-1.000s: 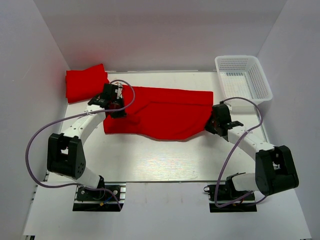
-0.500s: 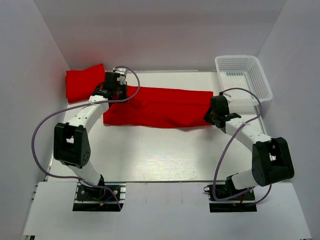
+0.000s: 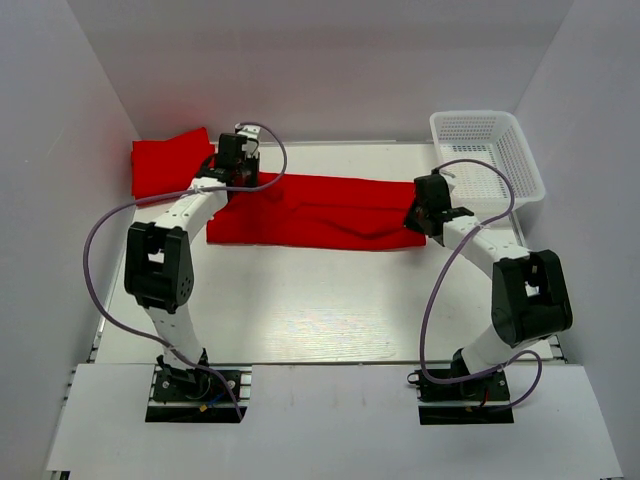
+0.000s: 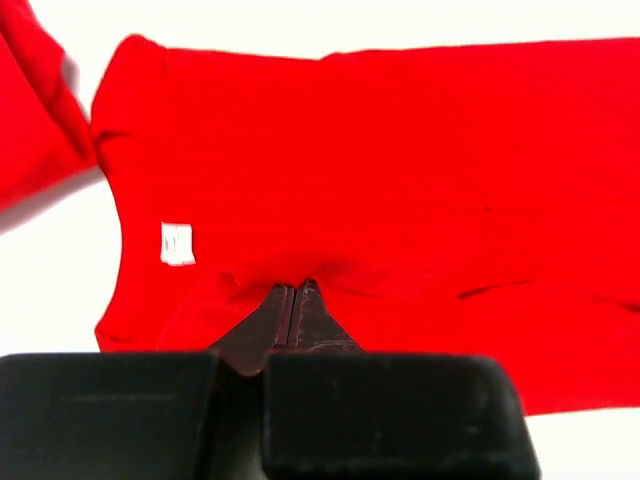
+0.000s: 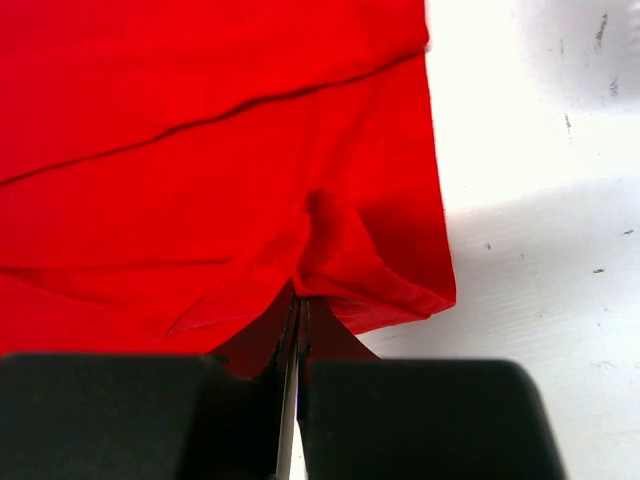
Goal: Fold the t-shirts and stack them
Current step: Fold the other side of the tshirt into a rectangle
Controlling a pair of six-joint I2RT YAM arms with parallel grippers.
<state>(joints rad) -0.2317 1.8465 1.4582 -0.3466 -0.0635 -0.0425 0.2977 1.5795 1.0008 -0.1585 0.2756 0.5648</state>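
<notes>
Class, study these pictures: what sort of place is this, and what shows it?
Probably a robotics lab test cell: a white table boxed in by plain walls, a left arm and right arm bolted at its near edge, and red t-shirts as practice items.

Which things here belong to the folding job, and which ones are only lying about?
Belong to the job:
- spread t-shirt, pinched at its ends by the left tool and the right tool
- folded t-shirt, in the far left corner

Only lying about:
- white mesh basket, in the far right corner
</notes>
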